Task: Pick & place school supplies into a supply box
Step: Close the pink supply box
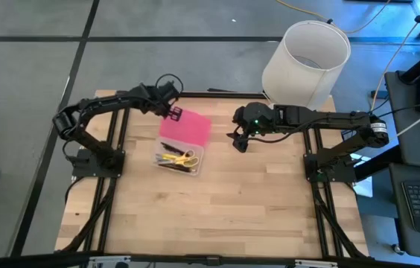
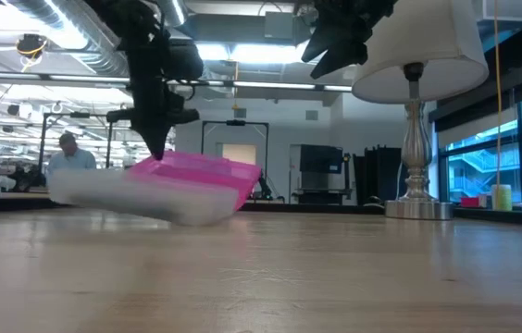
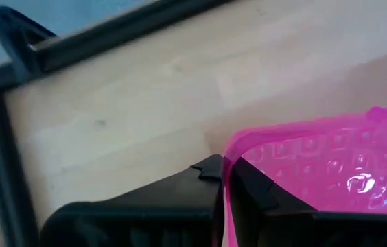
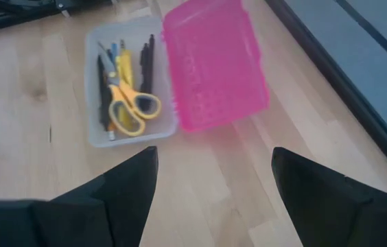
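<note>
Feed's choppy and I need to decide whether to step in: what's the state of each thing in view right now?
supply box: open, supplies inside
pink lid: swung back, edge pinched
scissors: in the box, on the pens
left gripper: shut on the lid edge
right gripper: open, empty, beside the box

Pens and pencils (image 4: 121, 65) inside the supply box (image 1: 182, 141) too small and overlapped to count, partly covered by the scissors (image 4: 130, 106). Lamp (image 2: 416, 92) cut off by the frame edge. Person (image 2: 69, 153) far behind, blurred.
</note>
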### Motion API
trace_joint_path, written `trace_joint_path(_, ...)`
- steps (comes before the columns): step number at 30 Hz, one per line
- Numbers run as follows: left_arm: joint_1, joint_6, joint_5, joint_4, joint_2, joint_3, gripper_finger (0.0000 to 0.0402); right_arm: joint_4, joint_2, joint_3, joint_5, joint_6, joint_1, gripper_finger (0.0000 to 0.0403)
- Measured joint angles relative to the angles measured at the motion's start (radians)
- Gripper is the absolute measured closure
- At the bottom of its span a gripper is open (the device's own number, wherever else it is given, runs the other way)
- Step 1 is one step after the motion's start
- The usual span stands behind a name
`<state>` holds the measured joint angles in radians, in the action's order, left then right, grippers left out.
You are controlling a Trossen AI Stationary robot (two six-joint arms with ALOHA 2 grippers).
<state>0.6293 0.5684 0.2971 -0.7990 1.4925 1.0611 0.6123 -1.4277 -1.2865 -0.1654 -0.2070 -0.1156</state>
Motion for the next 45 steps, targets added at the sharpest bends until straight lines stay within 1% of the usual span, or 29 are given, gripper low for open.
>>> trace_joint_path(4,-0.07,0.092,-0.003,0.02,0.0,-0.035,0.0398,0.031,0.0,0.0,0.0,-0.042,0.0,0.0114)
trace_joint_path(7,-0.11,0.168,-0.004,0.02,0.0,-0.045,0.0398,0.063,0.0,0.0,0.0,-0.044,0.009,0.0114)
trace_joint_path(13,-0.202,0.33,-0.009,0.022,0.0,-0.044,0.0398,0.093,-0.03,-0.001,0.01,-0.05,0.074,0.0114)
trace_joint_path(17,-0.285,0.439,-0.01,0.026,0.0,-0.044,0.0398,0.095,-0.077,-0.001,0.008,-0.152,0.11,0.0114)
trace_joint_path(21,-0.371,0.521,0.005,0.026,0.001,-0.044,0.0398,0.1,-0.122,0.0,-0.049,-0.252,0.135,0.0114)
trace_joint_path(25,-0.45,0.587,0.04,0.026,0.001,-0.044,0.0398,0.108,-0.135,0.0,-0.061,-0.311,0.155,0.0114)
trace_joint_path(30,-0.538,0.661,0.07,0.028,0.001,-0.044,0.0398,0.161,-0.135,0.0,-0.056,-0.319,0.196,0.0114)
trace_joint_path(33,-0.591,0.707,0.114,0.041,0.001,-0.044,0.0398,0.22,-0.133,0.0,-0.05,-0.308,0.213,0.0114)
trace_joint_path(36,-0.646,0.764,0.16,0.051,0.003,-0.044,0.0398,0.29,-0.127,0.001,-0.011,-0.309,0.214,0.0114)
trace_joint_path(38,-0.676,0.795,0.189,0.062,0.014,-0.044,0.0398,0.305,-0.114,0.001,0.013,-0.305,0.213,0.0116)
trace_joint_path(41,-0.706,0.85,0.22,0.075,0.034,-0.044,0.0398,0.307,-0.09,0.001,0.019,-0.284,0.214,0.0126)
trace_joint_path(45,-0.737,0.897,0.225,0.093,0.083,-0.044,0.0398,0.304,-0.035,0.01,0.036,-0.269,0.221,0.015)
